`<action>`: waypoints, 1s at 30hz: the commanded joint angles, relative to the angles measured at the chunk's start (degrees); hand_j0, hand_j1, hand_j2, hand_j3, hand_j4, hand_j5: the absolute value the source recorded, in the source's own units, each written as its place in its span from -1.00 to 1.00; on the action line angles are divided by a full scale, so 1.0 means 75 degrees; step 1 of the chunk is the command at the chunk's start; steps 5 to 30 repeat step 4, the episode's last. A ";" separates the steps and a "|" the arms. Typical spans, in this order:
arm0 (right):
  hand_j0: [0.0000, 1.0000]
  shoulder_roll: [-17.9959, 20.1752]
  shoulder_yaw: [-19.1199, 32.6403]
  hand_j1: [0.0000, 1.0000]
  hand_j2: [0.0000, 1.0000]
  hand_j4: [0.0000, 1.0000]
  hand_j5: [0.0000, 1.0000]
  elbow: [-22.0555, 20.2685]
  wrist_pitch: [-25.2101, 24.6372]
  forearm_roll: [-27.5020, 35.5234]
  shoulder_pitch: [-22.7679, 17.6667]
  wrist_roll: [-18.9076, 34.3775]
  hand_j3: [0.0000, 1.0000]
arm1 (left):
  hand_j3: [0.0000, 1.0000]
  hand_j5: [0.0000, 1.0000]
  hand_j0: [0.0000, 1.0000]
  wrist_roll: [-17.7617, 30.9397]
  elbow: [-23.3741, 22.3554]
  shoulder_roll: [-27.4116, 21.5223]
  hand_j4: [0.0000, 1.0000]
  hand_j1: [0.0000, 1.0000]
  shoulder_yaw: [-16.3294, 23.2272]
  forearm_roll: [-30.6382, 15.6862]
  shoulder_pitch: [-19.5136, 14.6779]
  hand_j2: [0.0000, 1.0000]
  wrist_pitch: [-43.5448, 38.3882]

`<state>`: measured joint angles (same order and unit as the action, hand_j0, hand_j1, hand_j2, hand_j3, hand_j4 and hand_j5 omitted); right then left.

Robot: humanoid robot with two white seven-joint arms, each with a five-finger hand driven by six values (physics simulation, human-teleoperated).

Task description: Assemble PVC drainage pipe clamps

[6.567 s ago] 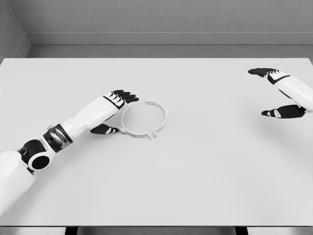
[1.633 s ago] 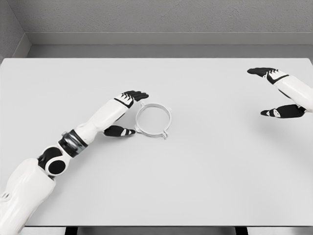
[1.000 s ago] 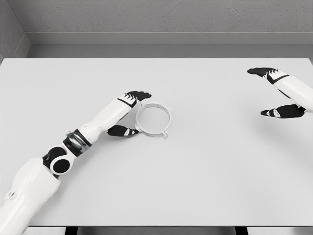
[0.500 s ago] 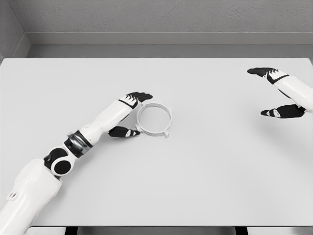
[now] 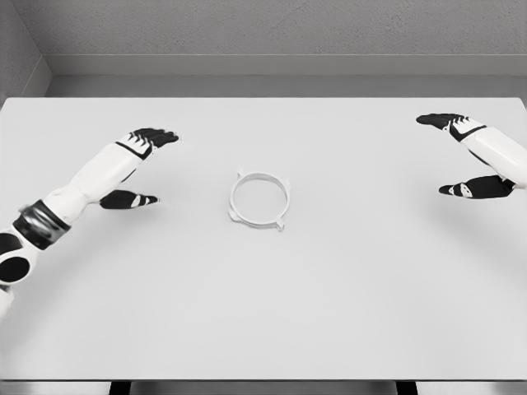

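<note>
From the head view, and there it goes: the left hand [image 5: 136, 164] has pulled sharply away to the left, now well apart from the clamp ring [image 5: 259, 200] it was cupping half a second ago, its fingers spread and holding nothing, thumb hanging below the palm. The ring lies flat near the middle of the white table [image 5: 329, 296], closed into a full circle with small tabs sticking out at its rim, right where it sat a moment back, so the two halves look joined and left alone; I'd call that a release after assembly. Over at the far right edge, the right hand [image 5: 473, 156] hovers relaxed and empty, unmoved all this while. No brand, label or lettering shows on anything here
</note>
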<state>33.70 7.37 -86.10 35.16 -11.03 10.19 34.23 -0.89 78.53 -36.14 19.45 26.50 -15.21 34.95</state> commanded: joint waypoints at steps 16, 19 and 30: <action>1.00 0.0006 0.0001 1.00 1.00 1.00 1.00 -0.0004 -0.0022 0.0053 0.0000 -0.0005 1.00 | 1.00 1.00 1.00 -0.0010 -0.0029 -0.0560 1.00 1.00 -0.0683 -0.0439 0.0129 1.00 0.0007; 1.00 0.0006 0.0001 1.00 1.00 1.00 1.00 -0.0004 -0.0022 0.0053 0.0000 -0.0005 1.00 | 1.00 1.00 1.00 -0.0010 -0.0029 -0.0560 1.00 1.00 -0.0683 -0.0439 0.0129 1.00 0.0007; 1.00 0.0006 0.0001 1.00 1.00 1.00 1.00 -0.0004 -0.0022 0.0053 0.0000 -0.0005 1.00 | 1.00 1.00 1.00 -0.0010 -0.0029 -0.0560 1.00 1.00 -0.0683 -0.0439 0.0129 1.00 0.0007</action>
